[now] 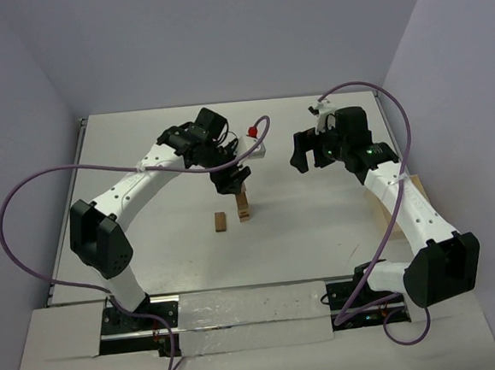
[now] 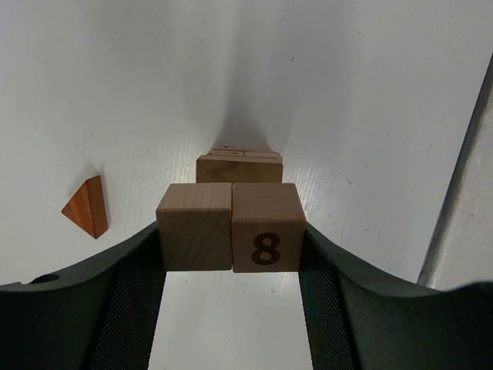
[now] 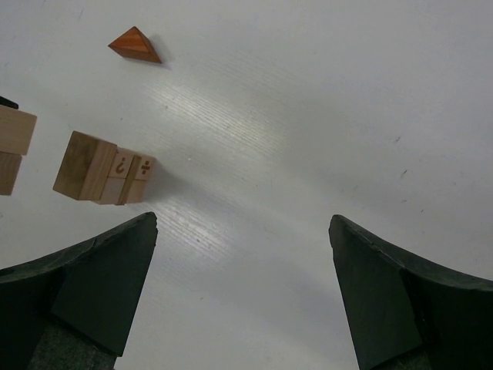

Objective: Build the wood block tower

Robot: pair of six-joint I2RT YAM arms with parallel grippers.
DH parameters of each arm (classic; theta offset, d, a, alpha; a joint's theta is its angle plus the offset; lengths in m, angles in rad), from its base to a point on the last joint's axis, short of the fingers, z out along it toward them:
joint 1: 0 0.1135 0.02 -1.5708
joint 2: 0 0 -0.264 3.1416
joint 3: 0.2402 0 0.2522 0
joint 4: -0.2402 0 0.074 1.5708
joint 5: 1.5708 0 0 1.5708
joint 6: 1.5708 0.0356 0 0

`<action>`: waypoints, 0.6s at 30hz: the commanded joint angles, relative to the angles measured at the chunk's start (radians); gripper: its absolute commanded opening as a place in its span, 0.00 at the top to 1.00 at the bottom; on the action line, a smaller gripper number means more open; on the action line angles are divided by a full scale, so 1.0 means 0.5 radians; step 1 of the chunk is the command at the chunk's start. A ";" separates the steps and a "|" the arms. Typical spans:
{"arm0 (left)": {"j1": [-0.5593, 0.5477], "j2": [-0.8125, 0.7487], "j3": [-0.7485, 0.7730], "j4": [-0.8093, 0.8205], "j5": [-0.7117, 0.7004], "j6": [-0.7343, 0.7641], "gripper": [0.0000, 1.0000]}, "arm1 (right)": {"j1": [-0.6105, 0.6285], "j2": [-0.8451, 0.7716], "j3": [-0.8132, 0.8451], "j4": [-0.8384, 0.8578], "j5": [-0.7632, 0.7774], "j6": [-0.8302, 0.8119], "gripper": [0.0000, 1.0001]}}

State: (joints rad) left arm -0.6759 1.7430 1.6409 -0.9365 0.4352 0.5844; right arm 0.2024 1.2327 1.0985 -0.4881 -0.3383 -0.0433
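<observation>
My left gripper (image 2: 231, 248) is shut on two tan cubes held side by side: a plain one (image 2: 194, 227) and one stamped "8" (image 2: 268, 227). Directly beyond them stands the wood block tower (image 2: 239, 166), a narrow stack of tan blocks at the table's middle (image 1: 243, 205). In the right wrist view the held pair (image 3: 15, 139) sits a small gap off the top of the tower (image 3: 104, 177). A reddish-brown triangular block (image 2: 86, 206) lies on the table left of the tower (image 1: 220, 221). My right gripper (image 3: 243, 223) stands open over bare table, to the tower's right (image 1: 308, 153).
A pale wooden tray (image 1: 389, 221) lies at the right edge, mostly hidden by the right arm. A small red piece (image 1: 251, 132) is fixed to the left wrist. Purple cables loop off both arms. The table's dark edge (image 2: 462, 177) runs along the right of the left wrist view.
</observation>
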 commanded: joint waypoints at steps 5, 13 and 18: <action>-0.093 0.174 0.184 -0.182 -0.102 0.016 0.96 | -0.012 -0.060 0.067 -0.015 0.005 -0.025 0.00; -0.136 0.251 0.185 -0.170 -0.233 -0.049 0.96 | -0.015 -0.045 0.070 -0.021 0.014 -0.030 0.00; -0.139 0.285 0.193 -0.161 -0.264 -0.061 0.94 | -0.015 -0.039 0.073 -0.024 0.005 -0.030 0.00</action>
State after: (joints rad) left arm -0.7391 1.8699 1.6867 -1.0129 0.3257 0.5723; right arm 0.2024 1.2327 1.0988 -0.4997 -0.3393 -0.0463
